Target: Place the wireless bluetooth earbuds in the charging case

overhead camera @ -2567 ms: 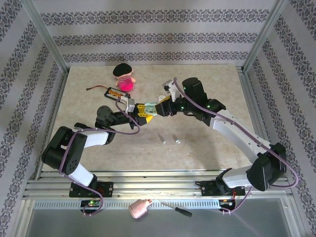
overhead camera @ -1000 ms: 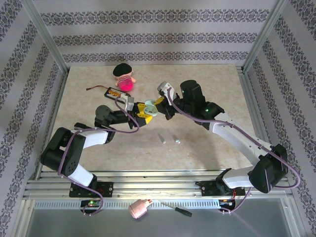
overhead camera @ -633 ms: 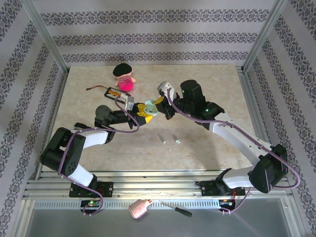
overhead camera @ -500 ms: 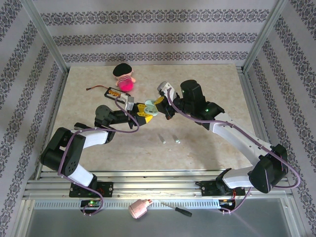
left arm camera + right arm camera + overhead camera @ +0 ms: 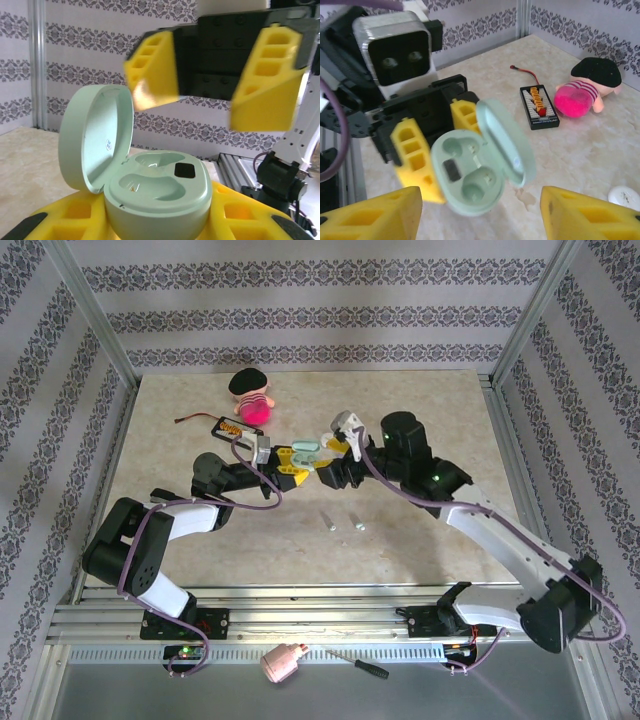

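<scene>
mint-green case point(image 5: 155, 200), lid open, clamped in the left gripper point(image 5: 289, 462); right gripper point(image 5: 205, 97) spread wide beside the case; two earbuds point(image 5: 327, 521) lie loose below centre.

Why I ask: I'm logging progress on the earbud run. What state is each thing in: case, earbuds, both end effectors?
charging case: lid open, both wells empty.
left end effector: shut on the charging case.
right end effector: open, empty, facing the charging case.
stem earbuds: two, lying loose on the table, not inserted.
</scene>
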You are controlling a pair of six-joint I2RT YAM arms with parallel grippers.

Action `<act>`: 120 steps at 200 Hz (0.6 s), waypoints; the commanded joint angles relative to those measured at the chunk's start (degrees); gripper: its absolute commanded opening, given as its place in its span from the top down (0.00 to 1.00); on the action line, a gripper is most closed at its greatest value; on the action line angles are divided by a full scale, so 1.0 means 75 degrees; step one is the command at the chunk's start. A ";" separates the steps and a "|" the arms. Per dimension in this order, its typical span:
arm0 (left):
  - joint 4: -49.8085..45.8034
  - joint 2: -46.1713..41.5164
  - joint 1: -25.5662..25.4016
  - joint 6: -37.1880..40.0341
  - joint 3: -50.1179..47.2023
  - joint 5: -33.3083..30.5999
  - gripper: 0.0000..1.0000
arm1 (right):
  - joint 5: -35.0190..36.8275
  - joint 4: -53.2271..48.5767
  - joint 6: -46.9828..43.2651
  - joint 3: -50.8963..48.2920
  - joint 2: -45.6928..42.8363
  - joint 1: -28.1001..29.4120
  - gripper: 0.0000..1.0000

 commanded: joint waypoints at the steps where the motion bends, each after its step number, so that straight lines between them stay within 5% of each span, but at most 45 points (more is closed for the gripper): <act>1: 0.0371 0.0124 0.0211 0.0302 -0.0097 -0.0125 0.74 | 0.0127 0.0335 0.0435 -0.0551 -0.0747 0.0060 0.33; 65: 0.0365 0.0082 0.0461 0.0313 -0.0152 -0.0160 0.74 | 0.1627 -0.0176 0.2335 -0.2335 -0.2207 -0.0425 0.33; 120: 0.0361 0.0010 0.0533 0.0297 -0.0146 -0.0106 0.74 | 0.0878 -0.1071 0.3260 -0.2793 -0.1557 -0.1116 0.33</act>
